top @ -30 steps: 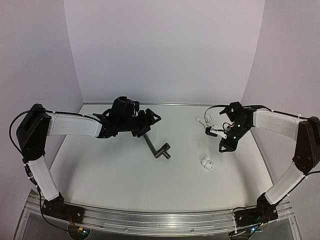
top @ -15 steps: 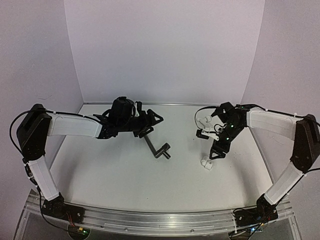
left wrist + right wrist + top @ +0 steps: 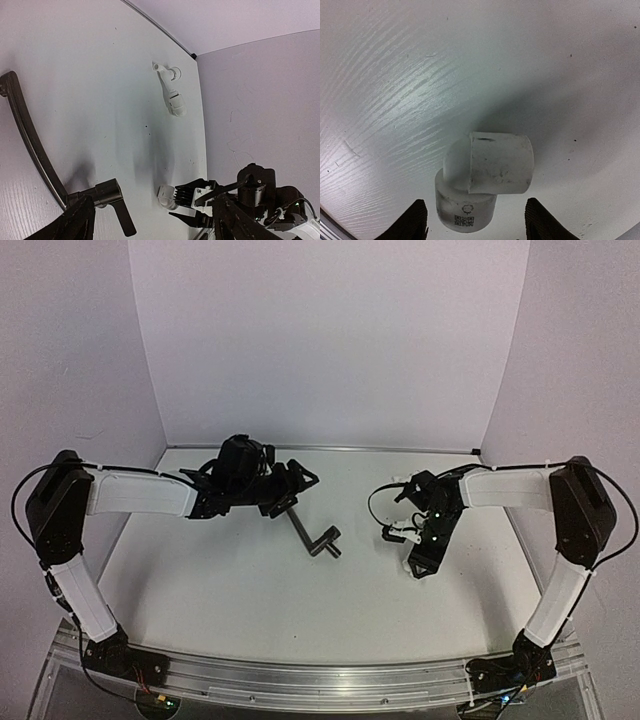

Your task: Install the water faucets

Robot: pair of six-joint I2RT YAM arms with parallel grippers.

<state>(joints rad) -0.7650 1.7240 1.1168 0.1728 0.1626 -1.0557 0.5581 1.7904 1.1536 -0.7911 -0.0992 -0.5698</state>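
The dark grey L-shaped faucet (image 3: 312, 537) lies flat mid-table; its long spout (image 3: 30, 140) and short body (image 3: 100, 192) show in the left wrist view. My left gripper (image 3: 297, 490) hovers open just behind it, holding nothing. A white elbow fitting (image 3: 487, 182) lies on the table between the open fingers (image 3: 415, 222) of my right gripper (image 3: 418, 562), with a gap on each side. That same elbow (image 3: 167, 196) appears in the left wrist view at the right gripper's tips. Another white fitting (image 3: 171, 95) lies farther back.
The white table (image 3: 220, 590) is walled in by purple panels at the back and both sides. A metal rail (image 3: 300, 680) runs along the near edge, where the arm bases are bolted. A black cable loops beside the right wrist.
My right arm has swung left and toward the near side, coming down over the elbow fitting with its jaws wider apart. The left arm and the faucet have barely moved.
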